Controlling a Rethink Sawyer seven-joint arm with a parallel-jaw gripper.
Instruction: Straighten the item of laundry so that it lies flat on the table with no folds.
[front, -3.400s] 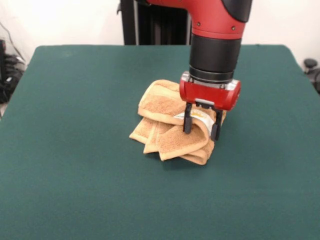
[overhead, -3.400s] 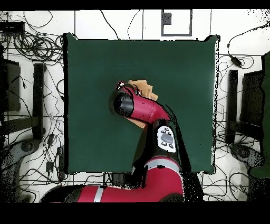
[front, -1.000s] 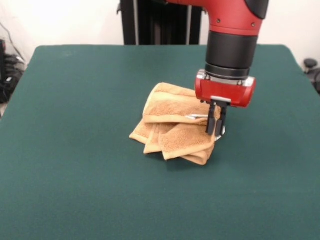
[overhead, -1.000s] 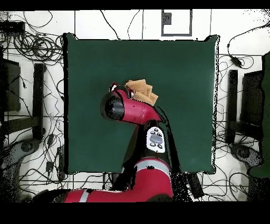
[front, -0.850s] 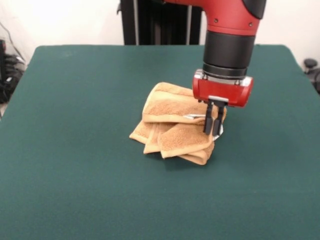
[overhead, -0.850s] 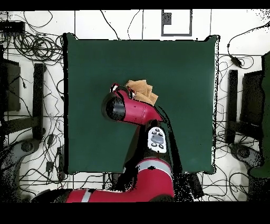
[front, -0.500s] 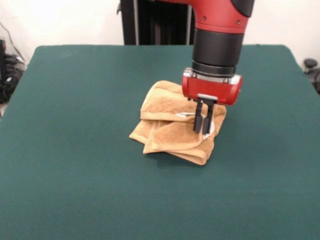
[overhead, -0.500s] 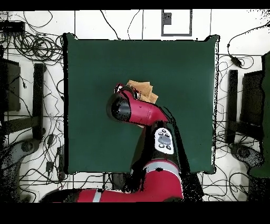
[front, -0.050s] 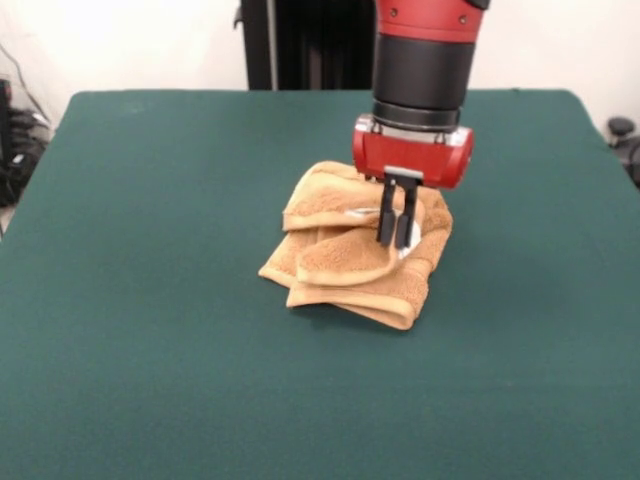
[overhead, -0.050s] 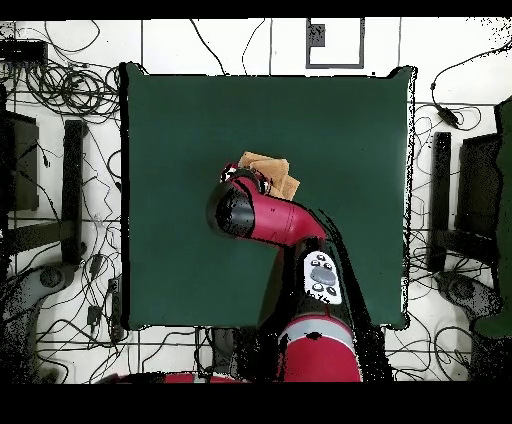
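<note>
The towel (front, -0.050s: 352, 250) sits bunched in several thick folds near the middle of the green worktop (front, -0.050s: 150, 200), well clear of every edge. The jaws (front, -0.050s: 396, 236) hang straight down over the right-hand part of the heap as seen from the front, drawn together on an upper layer where a bit of white, perhaps the tag, shows just beside them. From that pinch, nearly all of the cloth lies to the left and towards the front edge of the worktop, the folded rolls running roughly across, left to right.

So the coming move, I reckon, turns on drawing the gripped layer away from the bulk, to the right or back, so the folds peel open. There is bare felt on every side of the towel for that. From above, the arm (overhead, -0.050s: 262, 215) hides most of the heap.
</note>
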